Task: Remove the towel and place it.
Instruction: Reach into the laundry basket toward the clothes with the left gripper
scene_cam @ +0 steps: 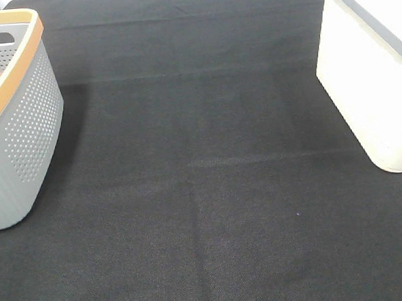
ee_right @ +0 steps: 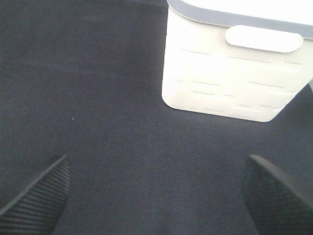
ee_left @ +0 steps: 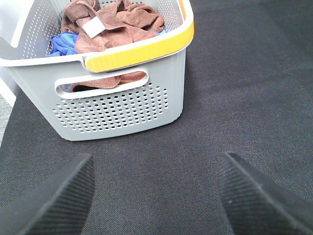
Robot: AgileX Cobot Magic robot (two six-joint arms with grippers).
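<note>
Towel (ee_left: pixel 122 24), reddish-brown with a white tag, lay crumpled on a blue cloth (ee_left: pixel 61 44) inside the grey basket (ee_left: pixel 122 112) at the left of the bench (scene_cam: pixel 204 192); its removal was not yet begun. Left jaws, facing the basket, stood part open, and right jaws, near the white bin (ee_right: pixel 220 83), wide open; both were empty. The next move likely required the left jaws to clear the rim and pinch the towel alone.

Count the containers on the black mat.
2. A grey perforated basket with an orange rim sits at the left edge, and a white bin at the right edge. The overhead view cuts both off, so more could lie outside it.
</note>
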